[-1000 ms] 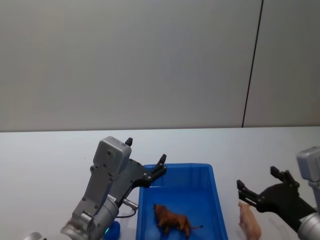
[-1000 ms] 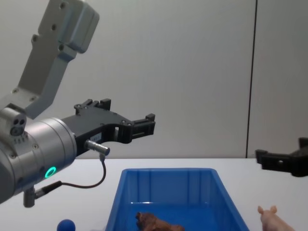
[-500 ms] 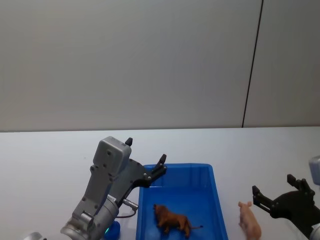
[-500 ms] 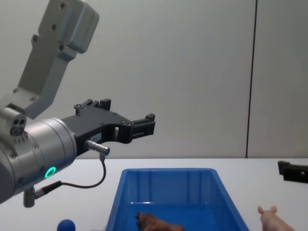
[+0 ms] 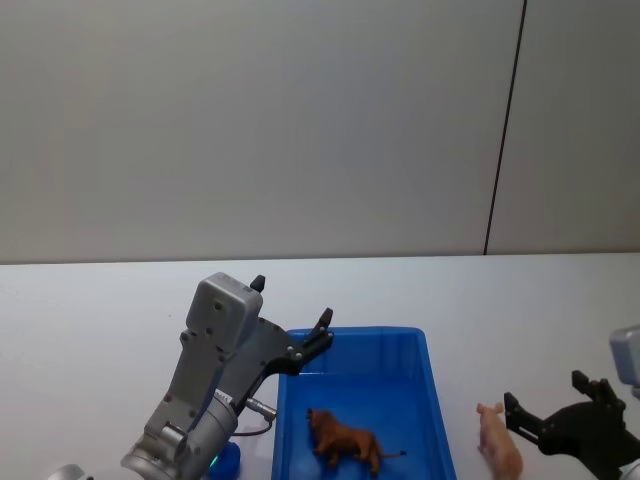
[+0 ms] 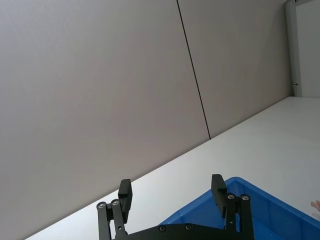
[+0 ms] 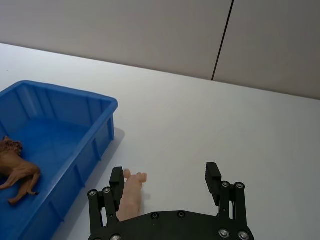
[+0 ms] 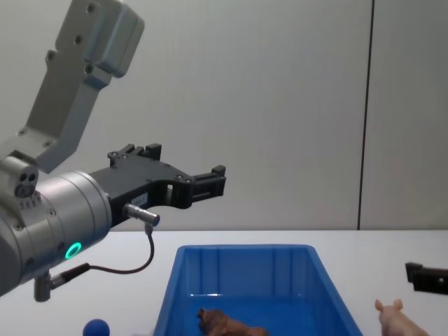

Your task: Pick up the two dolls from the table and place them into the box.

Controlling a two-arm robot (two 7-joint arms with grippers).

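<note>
Broadly, the white table [image 5: 100,330] carries the blue box [image 5: 380,333] near its front edge. Over the box's far left corner the left arm is bent upward, and the left gripper [image 5: 292,300] hangs in the air pointing forward, fingers spread and empty. Low at the right, the right gripper [image 5: 545,390] reaches forward above the table with fingers wide apart, holding nothing. The brown doll [image 5: 343,440] lies inside the box. The pink doll [image 5: 498,445] lies on the table between box and right gripper, close by one finger. A small blue ball [image 5: 228,458] sits left of the box.
</note>
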